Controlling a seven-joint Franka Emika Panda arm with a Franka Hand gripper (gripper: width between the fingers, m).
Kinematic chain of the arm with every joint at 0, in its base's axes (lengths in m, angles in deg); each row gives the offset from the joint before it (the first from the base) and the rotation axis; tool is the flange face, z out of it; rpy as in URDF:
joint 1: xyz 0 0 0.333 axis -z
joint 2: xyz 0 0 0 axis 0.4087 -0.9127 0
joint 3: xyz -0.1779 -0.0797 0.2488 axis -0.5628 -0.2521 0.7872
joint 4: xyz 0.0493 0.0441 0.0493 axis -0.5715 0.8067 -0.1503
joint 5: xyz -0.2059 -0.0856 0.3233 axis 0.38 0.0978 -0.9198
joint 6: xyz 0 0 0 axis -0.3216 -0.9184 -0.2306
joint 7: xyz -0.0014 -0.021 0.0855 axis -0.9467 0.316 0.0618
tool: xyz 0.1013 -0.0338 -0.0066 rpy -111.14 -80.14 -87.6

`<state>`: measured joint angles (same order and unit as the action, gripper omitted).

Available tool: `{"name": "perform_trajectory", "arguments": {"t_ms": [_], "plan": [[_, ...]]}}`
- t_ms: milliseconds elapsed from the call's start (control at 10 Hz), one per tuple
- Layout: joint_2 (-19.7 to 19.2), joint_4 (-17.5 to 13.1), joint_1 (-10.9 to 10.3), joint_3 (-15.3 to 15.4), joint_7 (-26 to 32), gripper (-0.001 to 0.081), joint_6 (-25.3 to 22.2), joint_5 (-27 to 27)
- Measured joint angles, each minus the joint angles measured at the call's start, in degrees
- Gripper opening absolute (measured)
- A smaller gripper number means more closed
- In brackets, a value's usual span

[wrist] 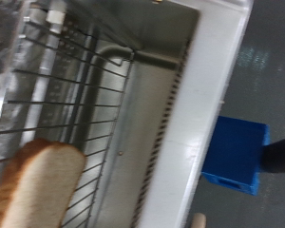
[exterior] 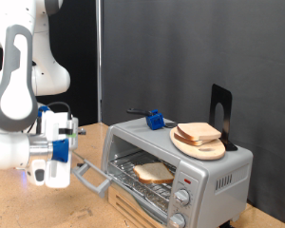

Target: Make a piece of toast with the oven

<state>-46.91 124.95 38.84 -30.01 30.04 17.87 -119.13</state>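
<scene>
Oven (exterior: 180, 161) door lay open, gripper (exterior: 78, 131) beside it at the exterior view's left.
Toast (exterior: 154, 172) sat on the rack (wrist: 76, 95) inside; gripper was fully open.

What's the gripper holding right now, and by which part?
Nothing shows between its fingers. The gripper sits by the open oven door; the toast lies on the rack.
</scene>
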Motion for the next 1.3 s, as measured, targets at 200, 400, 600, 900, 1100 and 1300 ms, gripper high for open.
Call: {"name": "perform_trajectory", "arguments": {"t_ms": [200, 400, 600, 900, 1100, 1300], "plan": [[4.08, 2.26, -0.02, 0.22, -2.69, 0.0803, 0.33, -0.70], [6.49, 3.54, -0.31, 0.91, -3.96, 0.0803, 2.03, -2.71], [7.14, 3.95, -1.55, 2.90, -4.12, 0.0803, 6.46, -6.09], [5.70, 5.10, -4.53, 6.65, -4.02, 0.0803, 14.81, -7.34], [5.81, 5.85, -4.94, 7.38, -1.52, 0.0803, 14.77, -8.24], [6.24, 6.95, -5.14, 8.21, 0.64, 0.0803, 12.49, -9.68]]}}
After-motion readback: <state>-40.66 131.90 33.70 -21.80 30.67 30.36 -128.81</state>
